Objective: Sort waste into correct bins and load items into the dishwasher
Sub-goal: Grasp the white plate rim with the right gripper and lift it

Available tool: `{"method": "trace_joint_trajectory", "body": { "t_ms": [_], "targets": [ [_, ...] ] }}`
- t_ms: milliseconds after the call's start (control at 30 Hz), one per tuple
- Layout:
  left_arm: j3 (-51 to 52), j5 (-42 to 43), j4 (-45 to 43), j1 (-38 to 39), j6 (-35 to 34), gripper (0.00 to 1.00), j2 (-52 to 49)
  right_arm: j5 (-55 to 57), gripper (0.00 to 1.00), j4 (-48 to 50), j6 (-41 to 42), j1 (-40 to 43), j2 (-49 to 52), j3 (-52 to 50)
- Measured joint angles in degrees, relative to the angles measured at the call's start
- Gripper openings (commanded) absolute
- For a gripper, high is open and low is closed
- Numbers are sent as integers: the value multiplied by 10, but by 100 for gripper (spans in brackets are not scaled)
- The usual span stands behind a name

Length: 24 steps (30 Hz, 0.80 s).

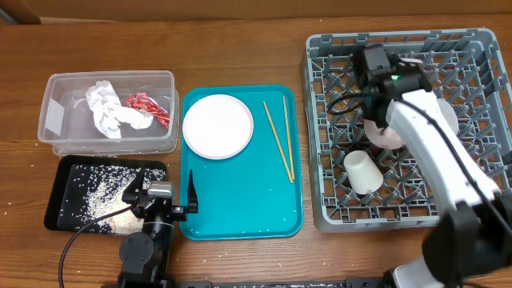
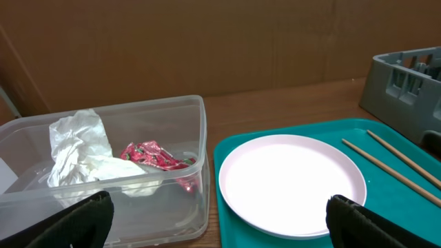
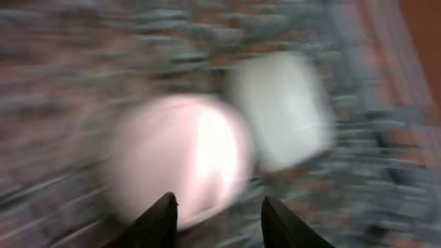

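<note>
Right tool [image 3: 219, 215] spread, empty, above bowl [image 3: 180, 155]

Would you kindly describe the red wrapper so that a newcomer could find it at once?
Start at the clear plastic tub at the table's far left, behind the black tray scattered with grains. Inside it, just right of the crumpled white napkin, lies the red wrapper. It is small, shiny and the only red thing there, while its neighbour is white.

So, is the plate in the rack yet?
No. The plate lies flat on the teal tray, beside the chopsticks.
</note>
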State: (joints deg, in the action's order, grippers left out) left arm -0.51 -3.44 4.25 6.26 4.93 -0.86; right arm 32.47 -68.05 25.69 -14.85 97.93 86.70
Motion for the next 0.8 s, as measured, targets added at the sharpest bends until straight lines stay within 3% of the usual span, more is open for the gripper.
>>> {"method": "trace_joint_trajectory", "body": {
  "t_ms": [200,333,433,567,633,700,800],
  "targets": [
    [0,0,0,0,0,100,0,-339,43,108,2,-91,-27,-1],
    [0,0,0,0,0,100,0,-452,44,206,45,-167,22,-19],
    [0,0,0,0,0,100,0,-467,44,269,67,-211,83,-20],
    [0,0,0,0,0,100,0,-415,54,282,85,-236,151,-22],
    [0,0,0,0,0,100,0,-394,53,304,92,-233,184,-26],
    [0,0,0,0,0,100,0,-387,45,334,95,-230,208,-26],
    [0,0,0,0,0,100,0,-386,24,367,103,-226,237,-26]
  ]
}}
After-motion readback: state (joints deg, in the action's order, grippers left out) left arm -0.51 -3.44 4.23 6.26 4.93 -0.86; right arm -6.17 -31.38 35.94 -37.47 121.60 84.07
